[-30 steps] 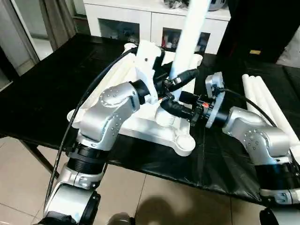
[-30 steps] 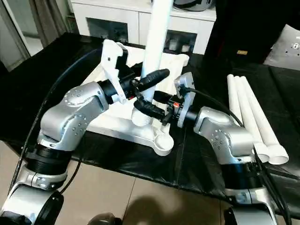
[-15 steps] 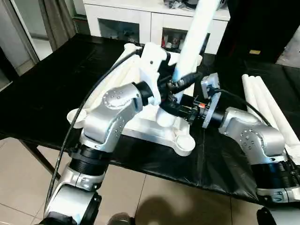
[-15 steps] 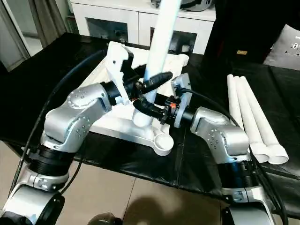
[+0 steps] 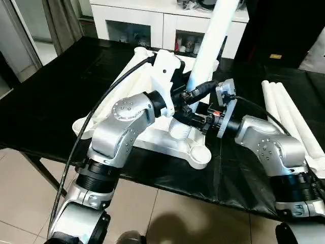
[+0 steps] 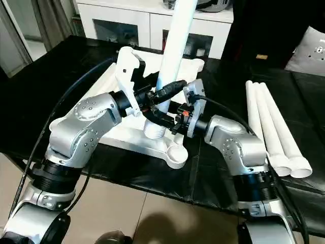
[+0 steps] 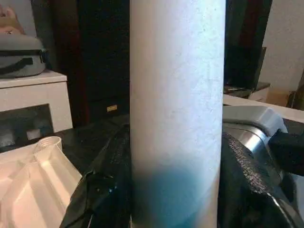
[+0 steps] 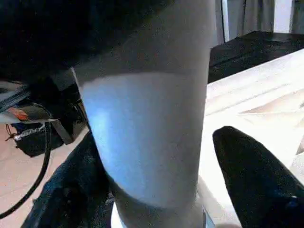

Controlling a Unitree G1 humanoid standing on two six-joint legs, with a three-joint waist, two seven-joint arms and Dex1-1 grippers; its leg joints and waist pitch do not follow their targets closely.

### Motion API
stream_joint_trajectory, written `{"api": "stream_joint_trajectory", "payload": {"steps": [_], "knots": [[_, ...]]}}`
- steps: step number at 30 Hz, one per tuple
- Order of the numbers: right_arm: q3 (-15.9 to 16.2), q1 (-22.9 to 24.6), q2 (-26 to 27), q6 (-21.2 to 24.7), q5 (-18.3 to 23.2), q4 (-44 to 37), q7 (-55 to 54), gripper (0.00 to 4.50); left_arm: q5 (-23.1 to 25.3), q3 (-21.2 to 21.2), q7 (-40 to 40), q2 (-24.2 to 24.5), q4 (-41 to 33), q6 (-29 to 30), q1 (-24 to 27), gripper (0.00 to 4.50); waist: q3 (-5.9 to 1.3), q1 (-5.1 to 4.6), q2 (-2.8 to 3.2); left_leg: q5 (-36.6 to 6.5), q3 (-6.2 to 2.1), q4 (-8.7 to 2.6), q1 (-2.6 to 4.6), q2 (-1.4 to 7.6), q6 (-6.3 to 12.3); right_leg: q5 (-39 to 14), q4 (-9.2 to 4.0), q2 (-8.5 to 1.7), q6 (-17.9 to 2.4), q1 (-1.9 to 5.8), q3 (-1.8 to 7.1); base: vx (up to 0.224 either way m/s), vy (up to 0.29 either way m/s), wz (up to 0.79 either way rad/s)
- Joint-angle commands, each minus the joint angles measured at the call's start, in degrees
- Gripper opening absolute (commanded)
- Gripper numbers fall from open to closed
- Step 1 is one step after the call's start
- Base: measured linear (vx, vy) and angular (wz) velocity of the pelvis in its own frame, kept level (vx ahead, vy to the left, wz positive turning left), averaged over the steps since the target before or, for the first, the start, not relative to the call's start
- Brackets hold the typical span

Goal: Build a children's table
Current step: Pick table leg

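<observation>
Black-covered work table (image 5: 45, 101): tabletop (image 6: 133, 136) inverted. My left gripper (image 5: 190, 101) clamps leg (image 5: 216, 30); right gripper (image 5: 192, 118) fingers straddle base, contact unclear. Keep leg vertical, press squarely into socket.

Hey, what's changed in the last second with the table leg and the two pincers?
The upright leg leaned from nearly straight to tilting right at its top. The right pincer moved in closer along the leg's base. The left pincer stays clamped on the leg, whose foot still hangs above the table top. The three spare legs lie unmoved.
</observation>
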Motion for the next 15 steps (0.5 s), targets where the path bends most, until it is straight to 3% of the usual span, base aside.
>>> {"api": "stream_joint_trajectory", "payload": {"steps": [1, 10, 15], "knots": [[-0.6, -1.0, 0.1, -0.5, 0.6, 0.1, 0.1, 3.01, 0.4, -1.0, -0.5, -0.4, -1.6, -0.1, -0.1, 1.88, -4.46, -0.14, -0.69, -2.1, -2.76, -3.64, 1.04, 6.39, 4.43, -5.8, -3.93, -8.93, -7.0, 2.99, 4.57, 0.000, 0.000, 0.00], [-0.9, -1.0, 0.6, -0.3, 0.6, 0.4, 0.0, 2.22, -0.3, -0.4, -0.4, -0.9, -1.8, 0.6, -0.1, 1.88, -4.42, -0.17, -0.69, -2.3, -2.79, -3.70, 1.08, 6.42, 4.28, -6.0, -3.93, -8.88, -7.0, 2.97, 4.57, 0.000, 0.000, 0.00], [-1.1, -0.7, 0.8, -0.4, 0.3, 0.6, -0.5, 1.99, -0.6, 0.0, -0.1, -1.1, -1.7, 1.4, -0.1, 1.88, -4.46, -0.12, -0.53, -2.3, -2.81, -3.67, 1.08, 6.46, 4.28, -5.8, -3.95, -8.93, -7.1, 2.96, 4.54, 0.000, 0.000, 0.00]]}}
